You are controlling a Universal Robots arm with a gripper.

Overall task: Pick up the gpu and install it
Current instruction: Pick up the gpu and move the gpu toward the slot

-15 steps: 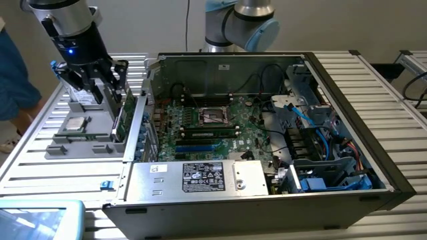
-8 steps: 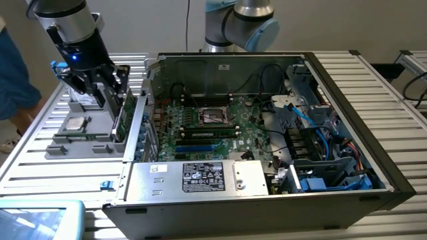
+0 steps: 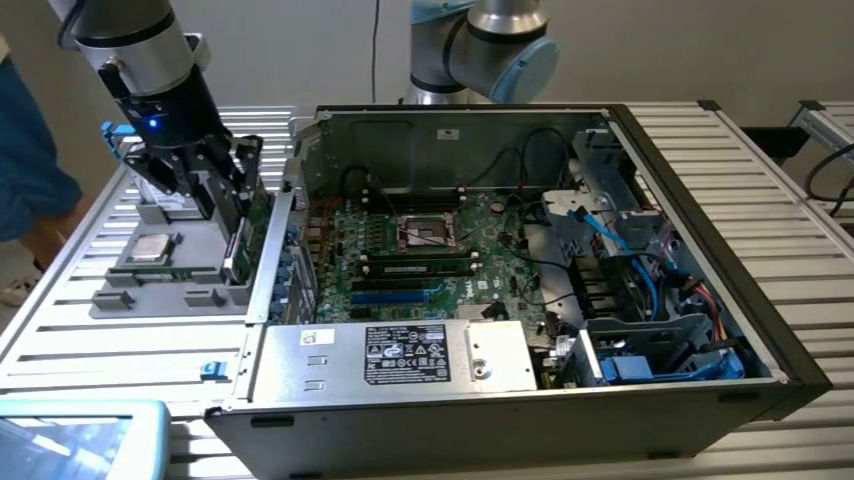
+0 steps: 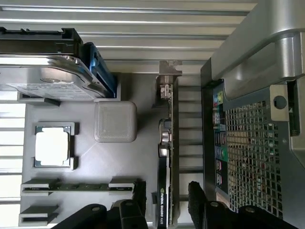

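Note:
The gpu [image 4: 167,157] stands on its edge in a slot of the grey parts tray [image 4: 138,162], right beside the computer case's perforated rear panel [image 4: 252,148]. In the exterior view the gpu [image 3: 248,232] shows as a thin green card at the tray's edge nearest the case. My gripper [image 4: 167,193] is open, with one black finger on each side of the card's labelled end and a small gap to it. The exterior view has the gripper [image 3: 222,182] hanging low over the tray, just above the card.
The tray also carries a silver hard drive [image 4: 47,71], a CPU [image 4: 52,145] and a memory stick [image 4: 76,187]. The open computer case [image 3: 694,200] lies to the exterior view's right, motherboard [image 3: 427,250] exposed. A person's blue shorts are at the left edge.

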